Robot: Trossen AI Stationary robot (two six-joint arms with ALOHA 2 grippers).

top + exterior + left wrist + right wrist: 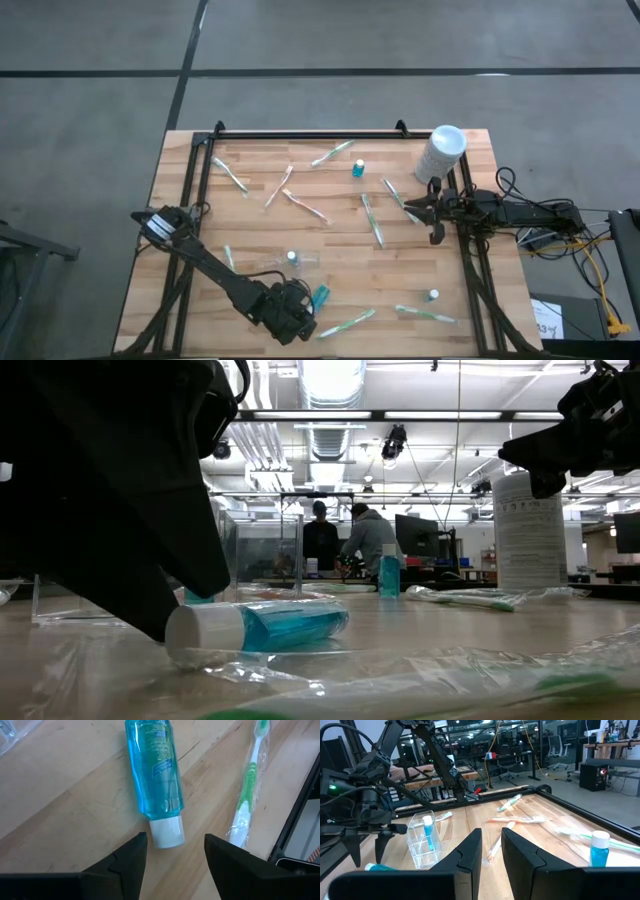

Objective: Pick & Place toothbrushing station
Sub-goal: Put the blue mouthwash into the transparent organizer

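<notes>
Wood table (330,250), open lab behind with two people (345,540).
Left gripper (175,847) half open, empty, bottle (154,767) just ahead; right gripper (491,845) narrowly parted, empty; wrapped toothbrushes (372,220) blurred.

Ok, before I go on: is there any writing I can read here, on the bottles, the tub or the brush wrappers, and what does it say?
Nothing can be quoted as it reads.
Blue bottle: pale printed panel, too blurred to read.
White tub: lines of small print, too small to read.
Toothbrush wrapper: no print visible.
Small blue bottle: no label visible.
</notes>
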